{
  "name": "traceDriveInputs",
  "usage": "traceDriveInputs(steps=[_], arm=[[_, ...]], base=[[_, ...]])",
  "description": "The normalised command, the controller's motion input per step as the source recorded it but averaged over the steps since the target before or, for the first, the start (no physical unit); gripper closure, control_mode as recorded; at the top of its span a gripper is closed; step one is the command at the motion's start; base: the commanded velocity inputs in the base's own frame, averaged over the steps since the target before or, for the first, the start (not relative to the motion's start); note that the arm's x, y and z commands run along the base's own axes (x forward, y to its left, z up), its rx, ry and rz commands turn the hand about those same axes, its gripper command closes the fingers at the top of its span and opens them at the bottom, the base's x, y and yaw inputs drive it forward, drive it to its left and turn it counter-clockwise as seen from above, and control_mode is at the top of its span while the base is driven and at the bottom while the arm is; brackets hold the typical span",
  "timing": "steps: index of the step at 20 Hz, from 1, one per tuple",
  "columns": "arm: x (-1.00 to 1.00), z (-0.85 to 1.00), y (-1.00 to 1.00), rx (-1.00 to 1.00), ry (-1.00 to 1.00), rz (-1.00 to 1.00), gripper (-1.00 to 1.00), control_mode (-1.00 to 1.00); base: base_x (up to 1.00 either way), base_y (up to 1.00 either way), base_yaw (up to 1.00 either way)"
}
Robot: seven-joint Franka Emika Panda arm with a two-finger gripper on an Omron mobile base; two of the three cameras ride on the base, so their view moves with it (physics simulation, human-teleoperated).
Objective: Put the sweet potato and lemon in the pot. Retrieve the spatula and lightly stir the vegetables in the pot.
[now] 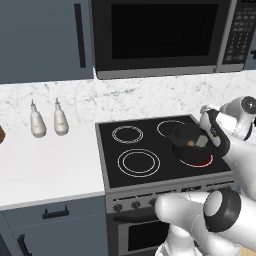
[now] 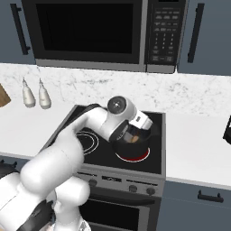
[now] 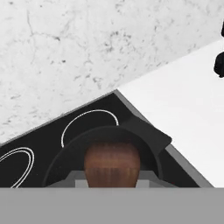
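The dark pot [image 1: 186, 136] [image 2: 124, 145] stands on the stove's front right burner, which glows red under it. My gripper [image 1: 201, 142] [image 2: 133, 134] reaches down into the pot. In the hand view it [image 3: 112, 183] is shut on the spatula [image 3: 112, 166], whose reddish-brown handle end fills the space between the fingers; the blade is hidden. The pot's rim and one side handle [image 3: 151, 132] lie just beyond. A bit of orange in the pot is part of the spatula. The lemon is hidden.
Two pale bottles [image 1: 37, 123] [image 2: 28, 96] stand on the left counter by the marble backsplash. A microwave [image 1: 160, 35] hangs above the stove. A dark object [image 2: 227, 130] sits on the right counter. The three other burners [image 1: 138, 163] are bare.
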Motion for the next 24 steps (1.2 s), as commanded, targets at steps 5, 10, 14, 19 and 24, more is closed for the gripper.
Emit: traceDriveInputs(steps=[5, 10, 14, 19, 24], arm=[[0.21, -0.30, 0.01, -0.02, 0.20, 0.15, 1.00, -1.00], [0.02, -0.59, 0.01, 0.00, 0.01, 0.20, 1.00, -1.00], [0.34, -0.48, 0.05, 0.00, -0.13, 0.18, 1.00, -1.00], [0.64, -0.11, 0.05, 0.00, -0.22, 0.13, 1.00, -1.00], [0.45, -0.01, 0.00, -0.03, -0.17, 0.07, 1.00, -1.00]], base=[[0.00, 0.00, 0.00], [0.00, 0.00, 0.00], [0.00, 0.00, 0.00], [0.00, 0.00, 0.00], [0.00, 0.00, 0.00]])
